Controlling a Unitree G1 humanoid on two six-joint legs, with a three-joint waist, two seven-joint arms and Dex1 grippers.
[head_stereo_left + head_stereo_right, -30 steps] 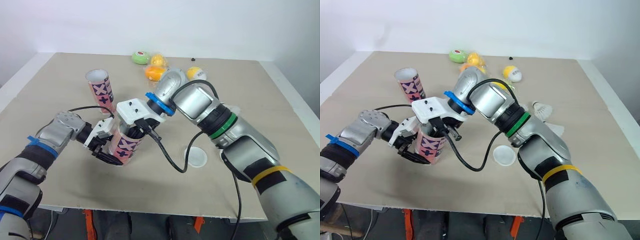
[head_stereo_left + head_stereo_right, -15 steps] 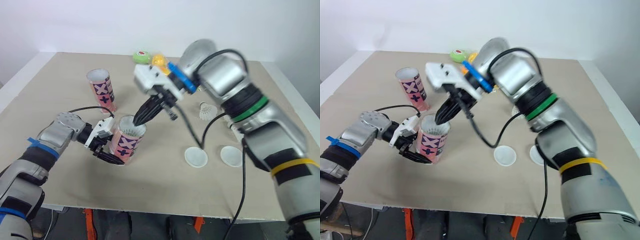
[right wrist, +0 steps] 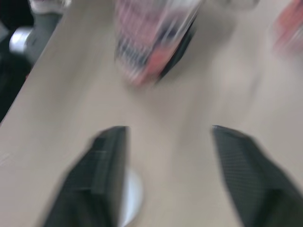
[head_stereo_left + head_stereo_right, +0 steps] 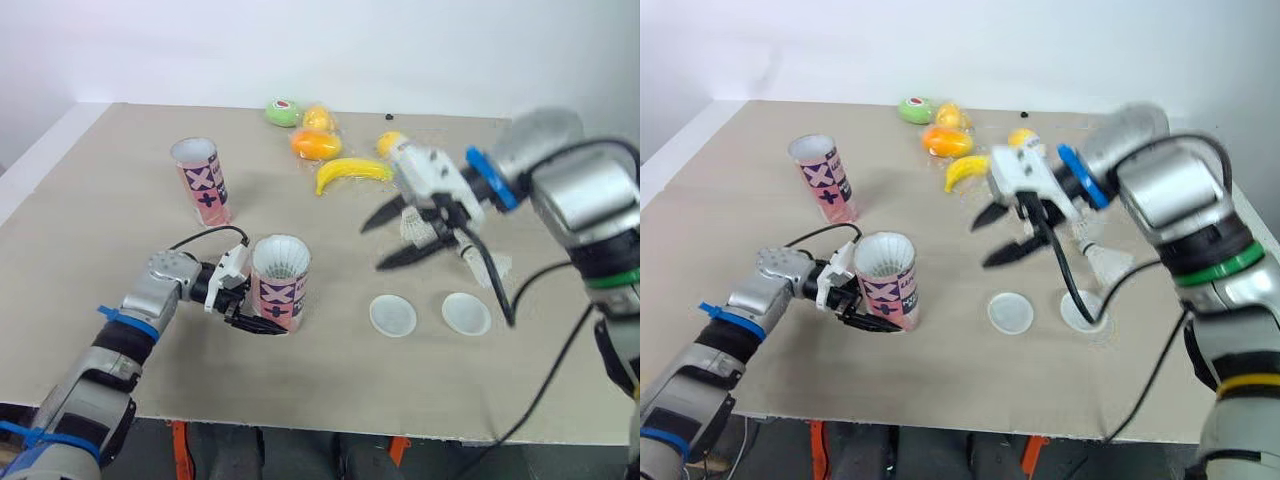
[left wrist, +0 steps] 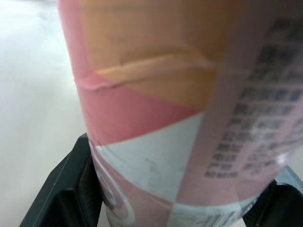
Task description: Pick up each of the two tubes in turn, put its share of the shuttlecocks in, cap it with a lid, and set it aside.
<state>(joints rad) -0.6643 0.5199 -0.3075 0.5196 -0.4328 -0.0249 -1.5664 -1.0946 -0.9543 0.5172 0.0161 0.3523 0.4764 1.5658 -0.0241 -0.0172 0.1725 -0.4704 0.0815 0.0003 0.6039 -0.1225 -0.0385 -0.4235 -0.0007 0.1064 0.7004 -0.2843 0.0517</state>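
Observation:
My left gripper (image 4: 262, 310) is shut on a pink tube (image 4: 280, 292) that stands near the table's front left, its mouth open and white inside. In the left wrist view the tube (image 5: 180, 109) sits between the black fingers (image 5: 71, 189). A second pink tube (image 4: 200, 180) stands open at the back left. My right gripper (image 4: 372, 248) hangs open and empty over the middle of the table, right of the held tube. A white shuttlecock (image 4: 410, 228) lies just behind it, another (image 4: 1105, 262) further right. Two round white lids (image 4: 392, 315) (image 4: 466, 313) lie in front.
Toy fruit sits at the back: a green piece (image 4: 282, 112), an orange one (image 4: 313, 145), a banana (image 4: 352, 172) and a yellow ball (image 4: 388, 143). The table's front edge (image 4: 300, 405) runs close below the held tube.
My right gripper has pulled out of the held tube's mouth, swung right over the table and opened. The tube in my left gripper now stands more upright.

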